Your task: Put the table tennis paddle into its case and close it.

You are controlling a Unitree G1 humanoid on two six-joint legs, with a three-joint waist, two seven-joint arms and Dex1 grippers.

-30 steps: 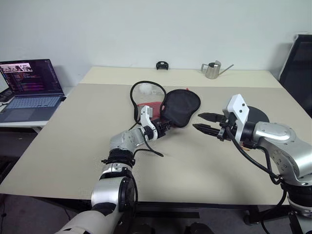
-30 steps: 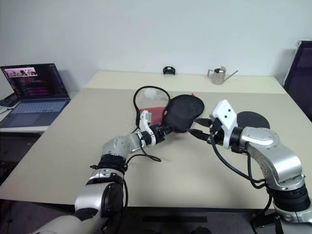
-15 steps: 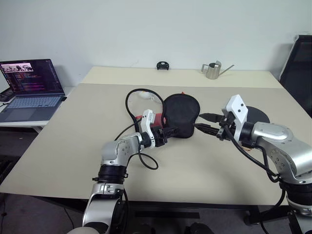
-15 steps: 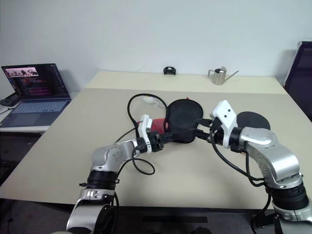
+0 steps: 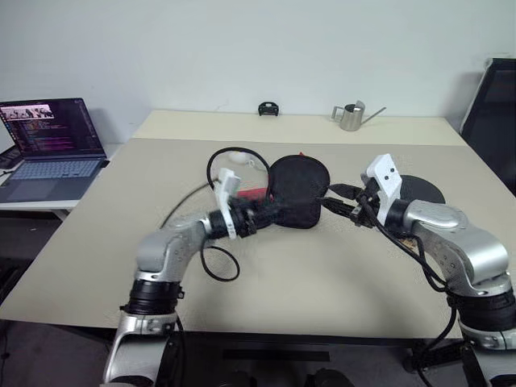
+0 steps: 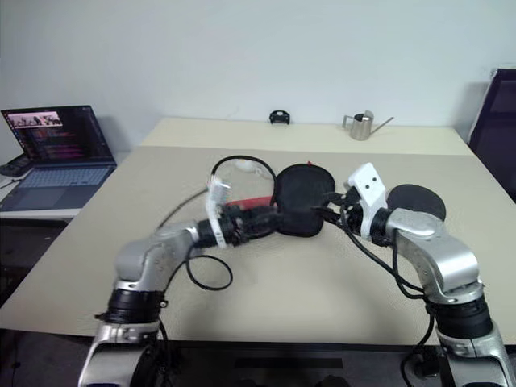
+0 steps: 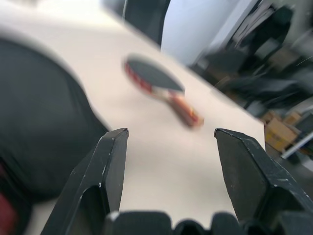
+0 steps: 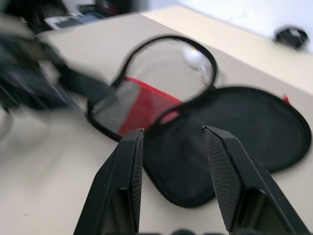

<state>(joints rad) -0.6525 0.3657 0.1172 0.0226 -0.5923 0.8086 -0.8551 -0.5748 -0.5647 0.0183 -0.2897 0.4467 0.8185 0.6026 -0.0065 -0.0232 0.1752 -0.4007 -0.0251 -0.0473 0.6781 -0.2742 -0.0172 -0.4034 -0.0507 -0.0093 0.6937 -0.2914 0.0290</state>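
The case (image 5: 300, 192) lies open in the middle of the table, black flap to the right, red mesh panel (image 5: 255, 193) and loose zipper loop to the left. The table tennis paddle (image 5: 422, 189) lies flat right of it, partly behind my right arm; the left wrist view shows its black blade and red-striped handle (image 7: 185, 108). My left gripper (image 5: 272, 212) hovers open at the case's near left edge, with nothing between its fingers. My right gripper (image 5: 332, 201) is open at the flap's right edge, and the flap (image 8: 234, 127) lies beyond its fingers.
A small white ball (image 5: 242, 159) rests inside the zipper loop. A laptop (image 5: 52, 141) stands on a side table at left. A metal watering can (image 5: 351, 116) and a small black object (image 5: 268, 108) are at the back edge. A dark chair (image 5: 493, 113) is at right.
My left gripper has opened and let go of the case edge, rising and drawing back with its wrist rolled. The right gripper has stayed at the flap's right edge.
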